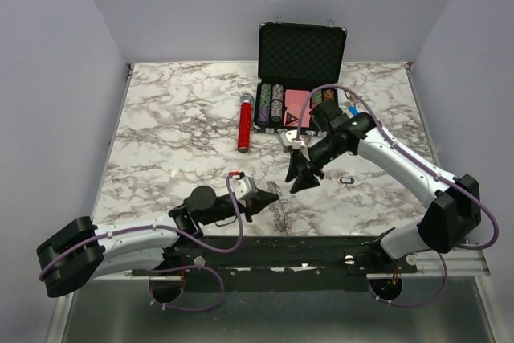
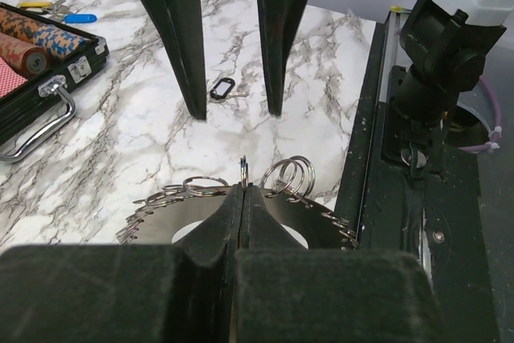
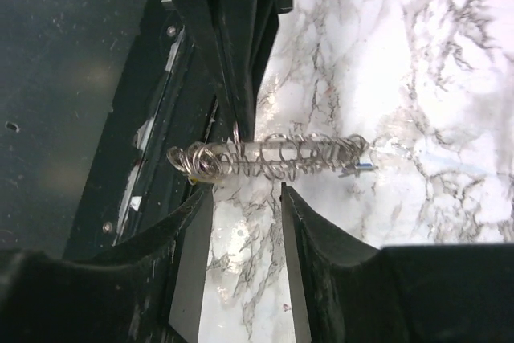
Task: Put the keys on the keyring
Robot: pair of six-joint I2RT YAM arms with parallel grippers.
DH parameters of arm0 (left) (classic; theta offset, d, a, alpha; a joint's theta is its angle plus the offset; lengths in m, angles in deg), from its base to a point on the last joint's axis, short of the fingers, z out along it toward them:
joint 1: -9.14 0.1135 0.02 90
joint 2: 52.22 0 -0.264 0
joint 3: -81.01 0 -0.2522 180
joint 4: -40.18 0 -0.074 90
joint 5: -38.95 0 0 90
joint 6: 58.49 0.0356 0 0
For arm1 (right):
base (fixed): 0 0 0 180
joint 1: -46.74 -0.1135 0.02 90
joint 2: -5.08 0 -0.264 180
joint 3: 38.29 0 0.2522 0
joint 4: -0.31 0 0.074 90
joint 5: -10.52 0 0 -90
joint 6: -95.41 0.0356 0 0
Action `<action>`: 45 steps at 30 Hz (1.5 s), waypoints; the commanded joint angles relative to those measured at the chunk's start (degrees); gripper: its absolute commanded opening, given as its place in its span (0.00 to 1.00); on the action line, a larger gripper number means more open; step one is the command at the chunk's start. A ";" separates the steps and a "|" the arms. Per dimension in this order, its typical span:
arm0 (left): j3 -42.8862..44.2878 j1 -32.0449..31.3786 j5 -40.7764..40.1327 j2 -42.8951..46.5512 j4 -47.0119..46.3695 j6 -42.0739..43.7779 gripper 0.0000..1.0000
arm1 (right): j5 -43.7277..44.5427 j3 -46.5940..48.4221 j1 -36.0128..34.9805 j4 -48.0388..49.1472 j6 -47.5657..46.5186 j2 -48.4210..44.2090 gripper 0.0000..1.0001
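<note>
Held above the table, left jaws clamp keyring (image 3: 273,156); right jaws point down, parted.

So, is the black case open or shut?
Open: the lid of the case stands upright at the back, and the chips lie uncovered inside.

Bright even light, glare whitening the marble table (image 3: 450,118), close foreground blurred
</note>
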 commanded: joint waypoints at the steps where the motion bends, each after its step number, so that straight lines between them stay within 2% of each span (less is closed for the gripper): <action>1: -1.90 -0.46 1.66 3.68 -3.57 2.08 0.00 | -7.10 -1.54 3.16 1.12 0.17 -3.36 0.50; 8: -2.95 -0.46 2.71 6.41 -3.21 2.26 0.00 | -11.49 -7.16 3.34 4.73 -1.49 -5.47 0.63; 15: -6.38 -0.46 4.30 6.15 -12.26 -2.66 0.00 | -16.50 -7.08 3.42 4.64 -2.03 -4.77 0.64; 19: -6.65 -0.46 4.39 5.62 -13.41 -3.72 0.00 | -19.66 -7.61 3.34 6.04 -0.63 -4.42 0.63; 22: -6.12 -0.46 4.39 4.92 -13.41 -3.64 0.00 | -21.42 -8.57 3.34 8.76 2.26 -3.81 0.57; 26: -5.15 -0.46 4.39 3.95 -13.59 -3.55 0.00 | -20.90 -9.89 3.25 14.73 7.98 -3.45 0.42; 28: -4.89 -0.46 4.39 3.34 -14.29 -3.55 0.00 | -20.03 -10.42 3.16 16.93 10.00 -3.45 0.38; 45: -5.06 -0.37 1.22 0.79 -19.65 -5.48 0.00 | -16.68 -12.71 0.26 22.39 13.70 -2.84 0.33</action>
